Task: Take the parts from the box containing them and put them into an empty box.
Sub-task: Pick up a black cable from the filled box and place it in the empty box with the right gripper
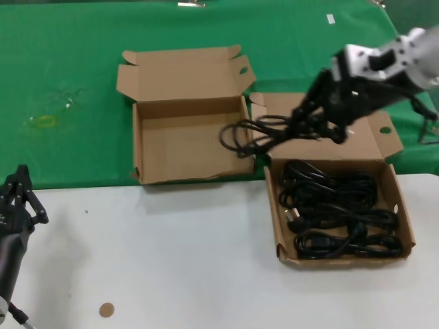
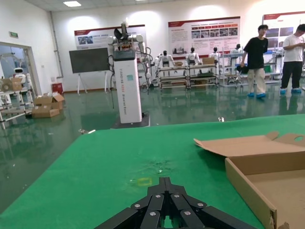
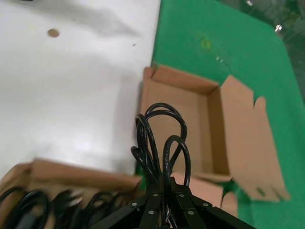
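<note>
My right gripper (image 1: 291,130) is shut on a black power cord (image 1: 245,134) and holds it in the air between the two boxes, its loops hanging over the right edge of the empty box (image 1: 185,168). In the right wrist view the cord (image 3: 157,143) loops out from the gripper (image 3: 167,188) above the empty box (image 3: 190,114). The box containing the parts (image 1: 405,226) sits at the right with several coiled black cords (image 1: 336,212) in it. My left gripper (image 1: 20,185) is parked at the near left, shut and empty (image 2: 165,183).
A green cloth (image 1: 68,82) covers the far part of the table, and the near part is white (image 1: 171,260). A small brown disc (image 1: 105,310) lies on the white part. My right arm (image 1: 429,130) is at the far right.
</note>
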Tool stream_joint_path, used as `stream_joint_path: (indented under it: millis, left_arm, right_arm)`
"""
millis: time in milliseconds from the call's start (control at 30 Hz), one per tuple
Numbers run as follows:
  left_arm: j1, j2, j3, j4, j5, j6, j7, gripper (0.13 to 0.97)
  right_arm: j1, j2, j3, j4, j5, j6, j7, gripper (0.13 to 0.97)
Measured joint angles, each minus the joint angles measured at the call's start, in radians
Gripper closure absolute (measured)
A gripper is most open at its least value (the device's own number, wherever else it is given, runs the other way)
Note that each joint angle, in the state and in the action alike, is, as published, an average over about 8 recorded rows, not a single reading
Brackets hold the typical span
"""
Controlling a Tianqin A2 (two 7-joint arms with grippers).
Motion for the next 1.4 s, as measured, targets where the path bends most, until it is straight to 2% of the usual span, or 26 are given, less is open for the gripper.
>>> stream_joint_path:
  millis: [400,733,1033,1400]
  left_arm:
    - [0.0,0.0,0.0,0.0,0.0,0.0,0.0,0.953]
    - [0.0,0.0,0.0,0.0,0.0,0.0,0.0,0.953]
    - [0.0,0.0,0.0,0.0,0.0,0.0,0.0,0.953]
    - [0.0,0.0,0.0,0.0,0.0,0.0,0.0,0.953]
  right_arm:
    - [0.051,-0.243,-0.049,-0.187,-0.033,0.159,-0.034,0.929]
    - [0.079,-0.418,-0.069,-0.412,-0.037,0.293,-0.135,0.929]
    - [0.118,-0.493,-0.06,-0.612,-0.022,0.36,-0.247,0.929]
    - [0.174,-0.537,-0.028,-0.787,0.004,0.412,-0.367,0.928]
